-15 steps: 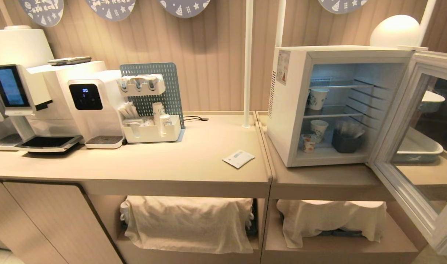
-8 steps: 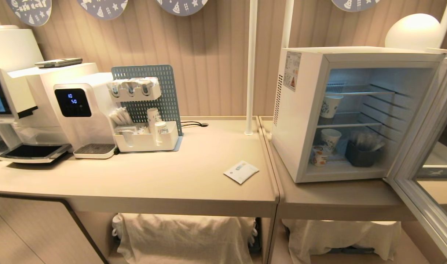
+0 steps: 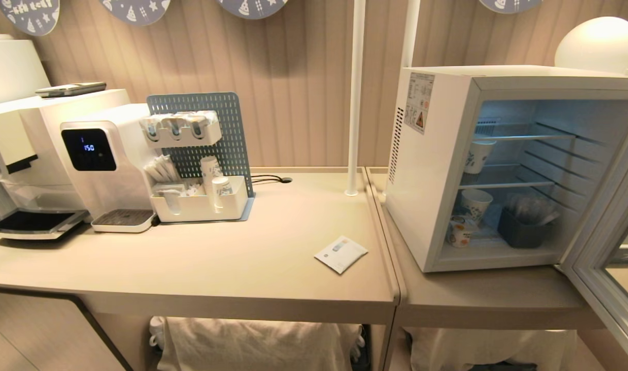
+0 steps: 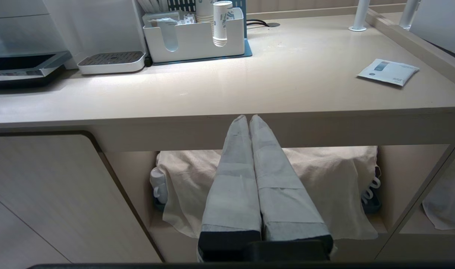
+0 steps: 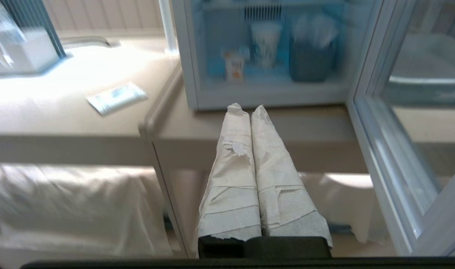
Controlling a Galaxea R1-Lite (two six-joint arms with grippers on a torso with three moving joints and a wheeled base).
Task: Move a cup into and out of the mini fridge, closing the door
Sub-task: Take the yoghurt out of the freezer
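Neither arm appears in the head view. Seen from its own wrist camera, the left gripper (image 4: 248,117) has its two tape-wrapped fingers (image 4: 234,179) pressed together, holding nothing, level and pointing at the front edge of the worktop (image 4: 309,123), just below its surface. The right gripper (image 5: 245,107) is likewise closed and empty, its wrapped fingers (image 5: 276,175) pointing toward the adjoining counter section's front edge, tips at its surface level.

A beige counter (image 3: 231,268) is occupied by a water dispenser (image 3: 105,165) and a white caddy (image 3: 200,203). A white packet (image 3: 341,254) is laid flat just beside the mini fridge (image 3: 432,170), which is set on the adjoining counter section (image 3: 478,293).
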